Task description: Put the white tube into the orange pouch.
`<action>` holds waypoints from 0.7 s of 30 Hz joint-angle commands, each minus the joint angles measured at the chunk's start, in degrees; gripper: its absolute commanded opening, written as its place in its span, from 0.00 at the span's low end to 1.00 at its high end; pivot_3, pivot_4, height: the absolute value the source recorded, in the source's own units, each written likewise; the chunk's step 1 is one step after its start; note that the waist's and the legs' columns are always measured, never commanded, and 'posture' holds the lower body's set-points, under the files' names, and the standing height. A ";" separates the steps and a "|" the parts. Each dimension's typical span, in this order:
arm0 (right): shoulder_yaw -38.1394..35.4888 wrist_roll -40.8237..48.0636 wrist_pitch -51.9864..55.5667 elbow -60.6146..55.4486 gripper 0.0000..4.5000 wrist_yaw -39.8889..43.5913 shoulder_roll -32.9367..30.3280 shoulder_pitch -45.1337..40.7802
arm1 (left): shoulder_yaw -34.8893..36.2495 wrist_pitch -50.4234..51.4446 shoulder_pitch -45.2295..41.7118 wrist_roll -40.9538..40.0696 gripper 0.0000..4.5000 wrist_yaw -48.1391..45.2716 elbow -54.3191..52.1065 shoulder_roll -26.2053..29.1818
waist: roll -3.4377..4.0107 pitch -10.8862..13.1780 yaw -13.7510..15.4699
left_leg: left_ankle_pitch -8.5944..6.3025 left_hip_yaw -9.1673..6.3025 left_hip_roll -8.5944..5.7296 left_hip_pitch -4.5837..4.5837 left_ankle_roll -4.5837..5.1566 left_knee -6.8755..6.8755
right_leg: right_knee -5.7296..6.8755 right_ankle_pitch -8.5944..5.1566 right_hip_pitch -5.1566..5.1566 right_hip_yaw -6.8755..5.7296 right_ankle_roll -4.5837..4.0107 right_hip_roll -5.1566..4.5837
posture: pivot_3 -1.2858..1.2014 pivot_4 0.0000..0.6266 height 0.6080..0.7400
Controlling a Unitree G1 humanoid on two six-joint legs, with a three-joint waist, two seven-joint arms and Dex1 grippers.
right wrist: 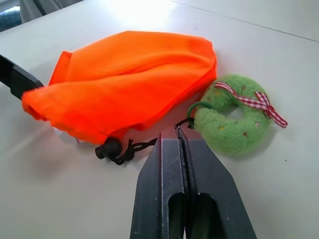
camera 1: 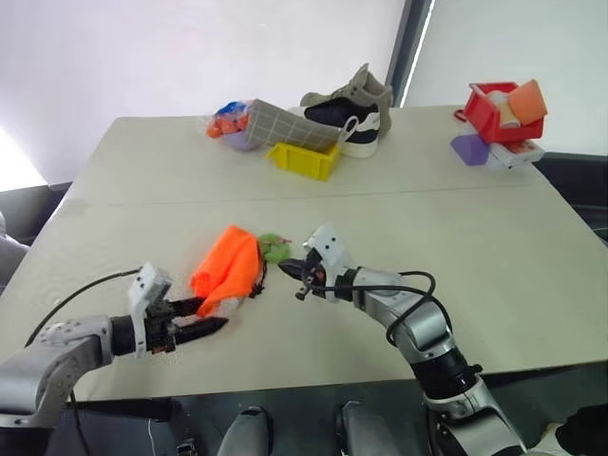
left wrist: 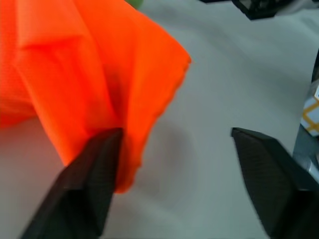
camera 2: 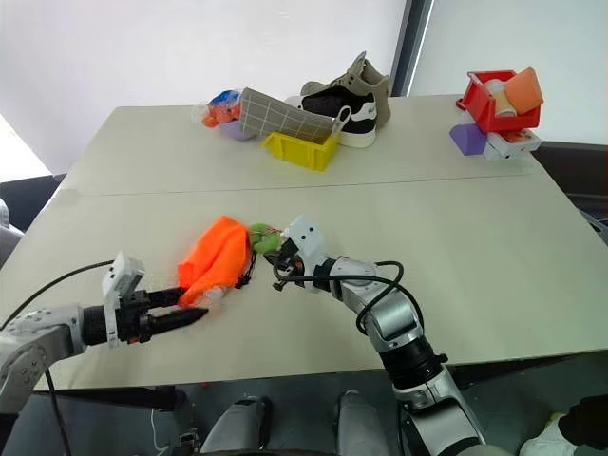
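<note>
The orange pouch [camera 1: 229, 265] lies crumpled on the table's near half, its black cord [right wrist: 122, 149] trailing from its near side. My left gripper [camera 1: 215, 313] stands open at the pouch's near corner, with one finger [left wrist: 94, 169] against the fabric hem and a fold of the fabric between the two. My right gripper [right wrist: 179, 130] is shut, its tips right at the cord's thin green loop [right wrist: 198, 106]; whether it pinches the cord I cannot tell. A small whitish bit [camera 2: 215, 294] shows under the pouch's near edge; I cannot tell if it is the white tube.
A green plush ring with a checked ribbon [right wrist: 234, 124] lies against the pouch's right side. At the far edge stand a yellow bin [camera 1: 304, 159], a shoe [camera 1: 356, 109], a grid-patterned box [camera 1: 275, 123], and a red bin [camera 1: 489, 112] beside a purple block [camera 1: 467, 149].
</note>
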 commanded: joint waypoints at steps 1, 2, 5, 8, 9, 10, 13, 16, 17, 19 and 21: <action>-0.52 0.32 -1.12 -1.15 0.00 0.45 -0.01 -0.73 | -0.62 -2.53 1.83 2.50 0.99 -1.29 -2.52 2.26 | 0.02 0.01 0.04 | 0.00 0.00 0.00 0.00 0.00 0.00 | 0.00 0.00 -0.04 0.00 0.00 0.00 | 0.52 0.24 1.00; -0.64 0.35 -1.19 -1.11 0.00 0.43 0.01 -0.82 | -0.69 -3.12 2.08 3.14 0.99 -1.10 -2.57 2.38 | 0.04 0.02 0.05 | 0.00 0.00 0.00 0.00 0.00 0.00 | -0.01 -0.01 -0.21 0.00 -0.01 -0.01 | 0.52 0.24 1.00; -1.63 0.26 -1.32 -0.41 0.00 -0.52 0.52 -1.39 | 0.34 -3.22 2.31 2.79 0.99 -0.20 -2.10 1.64 | 0.08 0.05 0.08 | 0.00 0.01 0.00 -0.02 0.00 0.00 | -0.01 -0.02 -0.22 0.00 0.01 -0.02 | 0.52 0.24 1.00; -2.41 0.58 -0.79 1.32 0.00 -1.31 1.38 -2.48 | 0.89 -3.52 2.75 2.63 0.99 0.09 -1.99 1.07 | 0.11 0.07 0.08 | 0.00 0.01 0.00 -0.02 0.00 0.00 | -0.01 -0.01 -0.22 0.00 0.00 -0.02 | 0.52 0.24 1.00; -2.59 0.73 -0.66 1.68 0.00 -1.53 1.70 -2.82 | 0.93 -3.83 3.01 2.74 0.99 0.05 -2.21 0.97 | 0.11 0.07 0.07 | 0.00 0.01 0.00 -0.03 0.00 0.00 | -0.01 0.00 -0.22 0.00 -0.02 -0.02 | 0.52 0.24 1.00; -2.73 0.71 -0.68 2.13 0.06 -1.86 2.16 -3.26 | 1.06 -5.03 3.06 3.15 1.00 0.35 -2.32 0.33 | 0.12 0.07 0.07 | 0.00 0.01 0.00 -0.02 0.00 0.00 | 0.00 0.00 -0.22 0.00 -0.02 -0.01 | 0.52 0.24 1.00; -3.26 -1.08 -1.51 6.26 0.26 -5.54 4.78 -5.71 | 1.51 -8.18 2.50 3.97 1.00 1.76 -1.90 -1.90 | 0.11 0.06 -0.06 | 0.00 0.01 0.00 -0.02 0.00 0.00 | 0.01 0.00 -0.22 0.00 -0.02 -0.01 | 0.52 0.24 1.00; -3.69 -3.47 -2.07 11.67 0.62 -9.77 7.17 -8.16 | 2.33 -10.20 2.34 3.64 1.00 2.52 -1.97 -3.94 | 0.11 0.06 -0.03 | 0.00 0.01 0.00 -0.01 0.00 0.00 | 0.06 0.02 -0.22 0.00 -0.05 0.02 | 0.52 0.24 1.00; -3.89 -3.68 -2.13 13.00 0.62 -10.40 7.84 -8.76 | 2.61 -10.83 2.50 3.58 1.00 2.59 -2.14 -4.34 | 0.11 0.06 0.00 | 0.00 0.00 0.00 -0.01 0.00 0.00 | 0.06 0.02 -0.25 0.00 -0.05 0.02 | 0.52 0.24 1.00; -4.05 -4.48 -2.51 15.84 0.62 -11.78 9.04 -10.05 | 3.32 -11.77 3.36 3.37 1.00 2.50 -2.56 -4.77 | 0.11 0.06 0.03 | 0.00 0.00 0.00 -0.01 0.00 0.00 | 0.05 0.03 -0.23 0.00 -0.06 0.01 | 0.52 0.24 1.00; -3.86 -5.55 -3.11 18.18 0.62 -12.77 9.65 -11.07 | 3.75 -12.33 4.22 3.29 1.00 2.37 -2.75 -4.76 | 0.12 0.07 0.01 | 0.00 0.01 0.00 -0.03 0.00 0.00 | 0.03 0.03 -0.20 0.00 -0.05 0.01 | 0.52 0.24 1.00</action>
